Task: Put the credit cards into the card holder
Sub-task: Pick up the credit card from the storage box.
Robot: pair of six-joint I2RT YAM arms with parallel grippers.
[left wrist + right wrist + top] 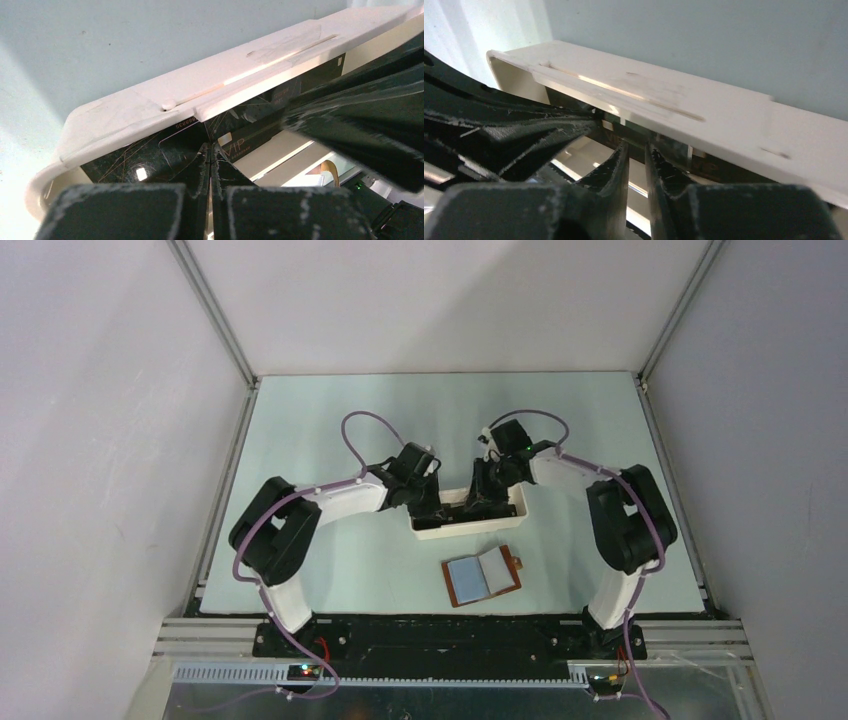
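Note:
Several black credit cards lie flat on the bottom of a white oblong tray; they also show in the right wrist view. The brown card holder lies open on the table in front of the tray, pale grey-blue pockets up. My left gripper is inside the tray, shut, its tips touching the cards; I cannot tell if a card is pinched. My right gripper is also in the tray, open by a narrow gap, its tips at the cards. In the top view both grippers meet over the tray.
The two grippers are close together inside the tray; the right one's fingers cross the left wrist view, and the left one's fingers fill the left of the right wrist view. Walls enclose the pale green table.

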